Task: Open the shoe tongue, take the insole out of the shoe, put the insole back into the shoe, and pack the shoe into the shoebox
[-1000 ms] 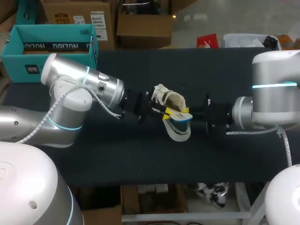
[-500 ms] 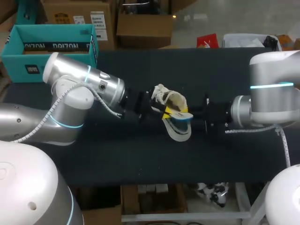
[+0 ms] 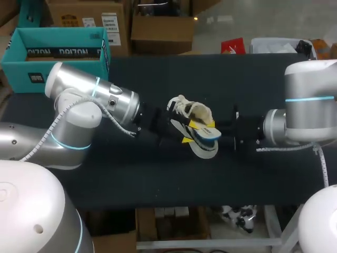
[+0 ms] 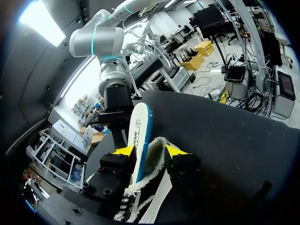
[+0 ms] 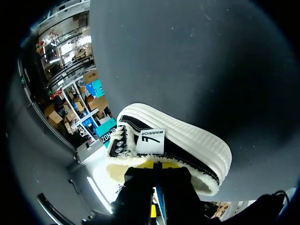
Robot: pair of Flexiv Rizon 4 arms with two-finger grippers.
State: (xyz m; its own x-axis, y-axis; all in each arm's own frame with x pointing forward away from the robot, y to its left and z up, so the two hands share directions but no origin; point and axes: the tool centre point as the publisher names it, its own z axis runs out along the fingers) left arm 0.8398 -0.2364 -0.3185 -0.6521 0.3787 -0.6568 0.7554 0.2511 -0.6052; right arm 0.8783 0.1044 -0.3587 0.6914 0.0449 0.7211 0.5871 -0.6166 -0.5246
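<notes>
Right gripper (image 5: 157,187): clenched upon the collar right at the mouth of the shoe (image 5: 185,140), the blue-and-white insole passing beside its fingers. Left gripper (image 4: 150,152): meets the shoe from the opposite side and straddles the fleece-lined collar together with the near end of the insole; whether it truly clamps them I cannot tell. Shoe: black upper, thick ribbed white sole, pale fleece lining, white laces (image 4: 140,206) trailing loose under the left gripper. It sits between the two grippers, opening toward the right one, sole on the far side. I cannot tell whether it rests on the table (image 3: 158,179) or hangs clear. Insole: white face, blue rim, standing on edge, most of its length outside the shoe, running from the collar toward the right arm (image 4: 115,93). Teal shoebox (image 3: 52,52): open, well apart from the shoe, at the table's far edge on the side of the left arm (image 3: 89,100). Judgement: the insole step is in hand, either the tail of pulling out or the start of putting back; nothing here settles which. Pulling out calls for a straight draw away from the shoe while the collar is steadied. Putting back calls for aiming the tip under the tongue and sliding it flat. Packing is not begun.
</notes>
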